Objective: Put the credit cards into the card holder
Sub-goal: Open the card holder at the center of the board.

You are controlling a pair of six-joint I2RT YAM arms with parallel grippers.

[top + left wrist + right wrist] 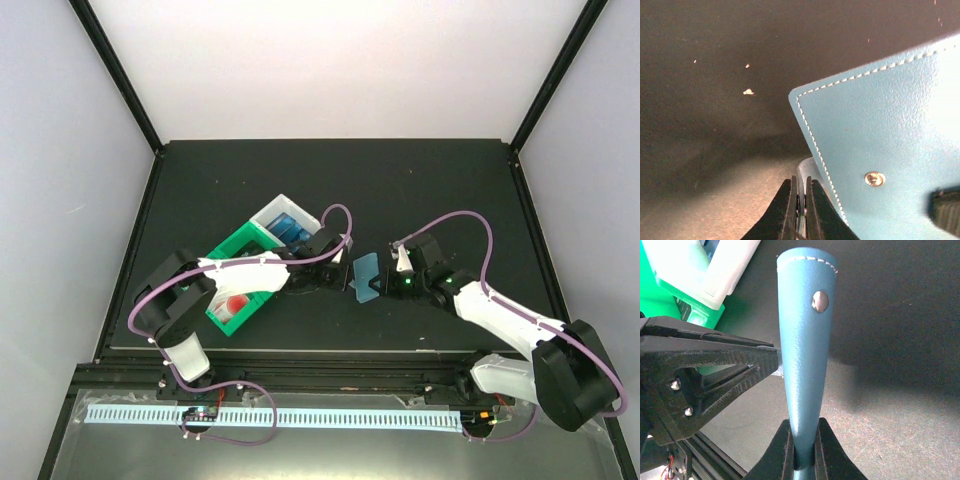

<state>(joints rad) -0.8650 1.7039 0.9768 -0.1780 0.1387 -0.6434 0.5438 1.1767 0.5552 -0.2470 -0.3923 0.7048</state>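
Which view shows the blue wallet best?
Left wrist: the wallet fills the right part of the frame, its face and snap clear. Right wrist shows it edge-on in the right end effector; top view shows a small blue shape.

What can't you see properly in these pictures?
- Inside the card holder: the right wrist view shows it edge-on, pinched in the right claw.
- What the left claw pinches, if anything: the left wrist view shows only a pale sliver beside the holder's edge.
- What the blue things in the white bin are: top view, too small.
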